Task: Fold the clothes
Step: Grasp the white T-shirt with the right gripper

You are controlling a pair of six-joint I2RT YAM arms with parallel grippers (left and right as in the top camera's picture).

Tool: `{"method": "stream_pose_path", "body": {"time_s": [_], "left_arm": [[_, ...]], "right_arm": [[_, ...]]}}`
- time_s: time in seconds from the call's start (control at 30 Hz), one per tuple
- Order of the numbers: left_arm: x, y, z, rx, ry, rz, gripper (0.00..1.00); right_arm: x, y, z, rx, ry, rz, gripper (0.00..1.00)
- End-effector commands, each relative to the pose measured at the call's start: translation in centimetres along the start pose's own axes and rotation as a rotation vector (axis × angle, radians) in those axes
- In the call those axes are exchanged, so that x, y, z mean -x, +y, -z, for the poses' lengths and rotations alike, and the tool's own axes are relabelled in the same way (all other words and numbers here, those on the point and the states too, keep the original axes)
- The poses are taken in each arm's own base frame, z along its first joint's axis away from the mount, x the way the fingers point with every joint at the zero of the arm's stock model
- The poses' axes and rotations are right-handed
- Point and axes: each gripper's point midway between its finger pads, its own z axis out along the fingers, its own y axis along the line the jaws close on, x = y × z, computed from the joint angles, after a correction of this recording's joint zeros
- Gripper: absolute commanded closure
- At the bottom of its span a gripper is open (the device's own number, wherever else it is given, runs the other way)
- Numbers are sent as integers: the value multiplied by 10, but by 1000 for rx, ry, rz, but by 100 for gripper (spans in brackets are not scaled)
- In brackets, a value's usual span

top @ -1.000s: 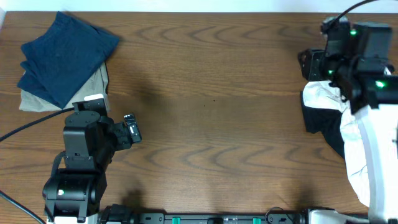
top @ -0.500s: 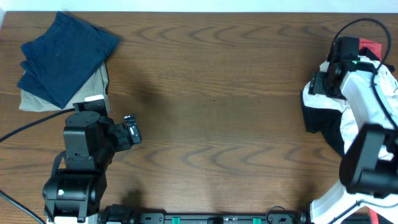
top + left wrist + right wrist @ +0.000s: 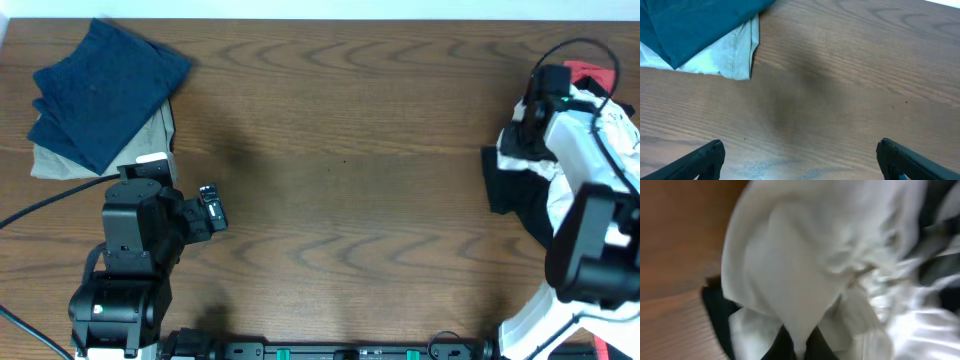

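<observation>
My right gripper pinches the soft, light T-shirt mid-heap; I'd favour a hem. Left gripper stands wide.

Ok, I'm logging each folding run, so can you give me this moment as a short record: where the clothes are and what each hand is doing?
shirt: white T-shirt, crumpled in a heap at the right edge of the table, black print partly showing, not yet folded
right hand: shut, pinching a fold of the T-shirt
left hand: open, holding nothing, above the table
other clothes: navy garment folded, lying on a beige garment, far left corner
</observation>
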Motion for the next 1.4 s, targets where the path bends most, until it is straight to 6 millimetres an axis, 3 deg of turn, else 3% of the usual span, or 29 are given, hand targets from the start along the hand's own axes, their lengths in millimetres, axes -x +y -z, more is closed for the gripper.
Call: {"method": "stream_pose_path", "body": {"time_s": [0.0,0.07,0.13,0.3,0.37,0.53,0.63,0.77,0.8,0.87,0.93,1.13,1.37], "left_arm": [[6,1,4,5,-19,1,2],[6,1,4,6,-19,1,2],[6,1,4,6,-19,1,2],[6,1,4,5,-19,1,2],[6,1,4,5,-19,1,2],[6,1,4,5,-19,1,2],[6,1,4,6,-19,1,2],[6,1,4,6,-19,1,2],[6,1,4,6,-19,1,2],[6,1,4,5,-19,1,2],[6,1,4,6,-19,2,2],[6,1,4,6,-19,1,2],[6,1,4,5,-19,2,2]], "right_arm": [[44,-15,72,7,-210,-60,99],[46,-18,89,11,-244,-67,99],[44,-19,92,11,-245,-67,99],[33,-22,87,-9,-193,-61,96],[34,-27,87,-21,-197,-72,91],[35,-35,86,-28,-197,-90,92],[34,-38,85,-32,-192,-97,88],[34,-39,85,-31,-192,-98,94],[33,-38,85,-30,-191,-98,89],[30,-31,84,12,-177,-89,59],[20,-18,82,81,-134,-46,44],[-17,0,48,152,-20,-11,38],[-36,5,11,153,-40,-14,37]]}}
